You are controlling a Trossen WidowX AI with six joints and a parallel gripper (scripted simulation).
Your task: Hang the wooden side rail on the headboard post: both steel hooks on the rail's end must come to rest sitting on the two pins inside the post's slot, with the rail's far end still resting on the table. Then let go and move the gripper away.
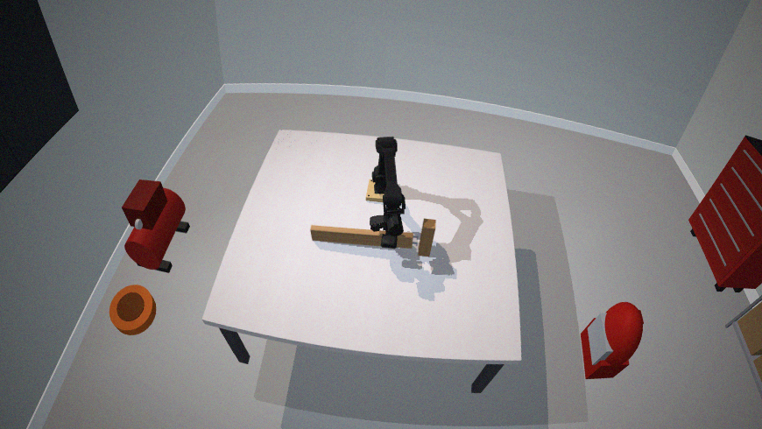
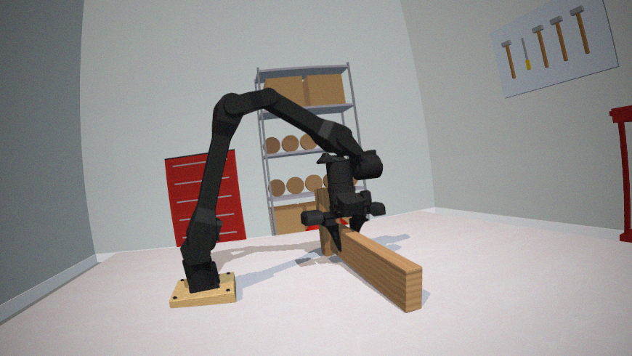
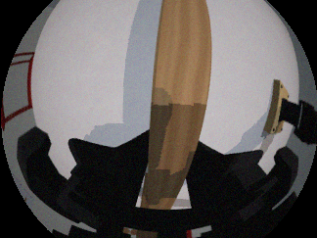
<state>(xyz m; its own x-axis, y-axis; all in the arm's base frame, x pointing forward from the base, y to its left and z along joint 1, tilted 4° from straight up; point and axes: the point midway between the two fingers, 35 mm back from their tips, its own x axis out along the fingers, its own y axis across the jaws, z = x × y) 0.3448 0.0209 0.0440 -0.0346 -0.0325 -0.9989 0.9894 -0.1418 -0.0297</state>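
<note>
The long wooden side rail (image 1: 341, 234) (image 2: 380, 265) (image 3: 182, 58) lies across the middle of the white table (image 1: 320, 309) (image 2: 486, 287). Its far end rests on the table top and its other end is raised, close to the headboard post. The short upright wooden post (image 1: 426, 236) (image 2: 322, 200) stands just past that raised end. My gripper (image 1: 389, 241) (image 2: 346, 236) (image 3: 166, 133) is shut on the rail near the post end, with one finger on each side face. The steel hooks, the slot and the pins are hidden behind the gripper and the rail.
The arm's wooden base plate (image 1: 373, 193) (image 2: 203, 293) (image 3: 280, 106) sits on the table behind the rail. Off the table stand a red tool cabinet (image 1: 730, 223) (image 2: 203, 198), a shelf rack (image 2: 305, 145), a red compressor (image 1: 154, 223) and an orange ring (image 1: 131, 309).
</note>
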